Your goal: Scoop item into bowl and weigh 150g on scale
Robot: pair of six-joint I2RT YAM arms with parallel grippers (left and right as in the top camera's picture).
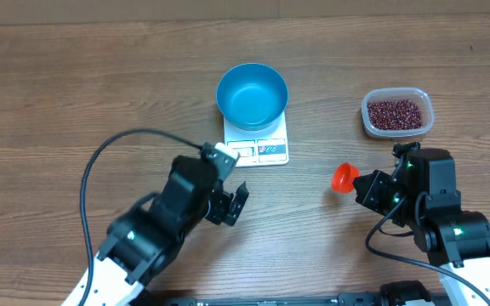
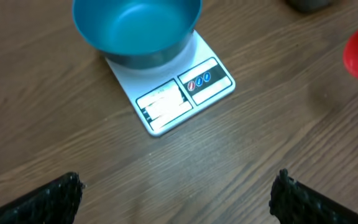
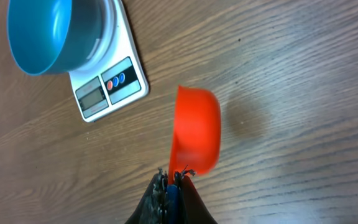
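Step in hand, my read: pre-scoop, tool in hand, nothing loaded yet. Bowl [image 1: 252,95] sits on the far part of the scale [image 1: 266,151], blue, empty inside, 0 beans visible in it. Scale display faces the robot; digits too blurred to read.

Beans [image 1: 396,113] are all in the clear tub [image 1: 368,121] at the far right, well apart from the scale. Red scoop [image 1: 344,178] is between scale and tub, nearer the robot, above the table [image 1: 75,93]; its shadow in the right wrist view suggests it is off the wood. No beans seen in or on it.

Right gripper [image 1: 371,189]: jaws pinched tight on the scoop handle, cup sticking out toward the scale.

Left gripper [image 1: 236,202]: jaws spread wide, holding nothing, touching nothing, just near the scale's front edge. Both fingertips [image 2: 61,193] show at the frame corners in the left wrist view, bare table between.

Next move likely calls for: swing the scoop away from the scale to the tub, dip the cup mouth-first into the heap, lift level. Risk: beans are loose, a tilted cup spills them on the way to the bowl.
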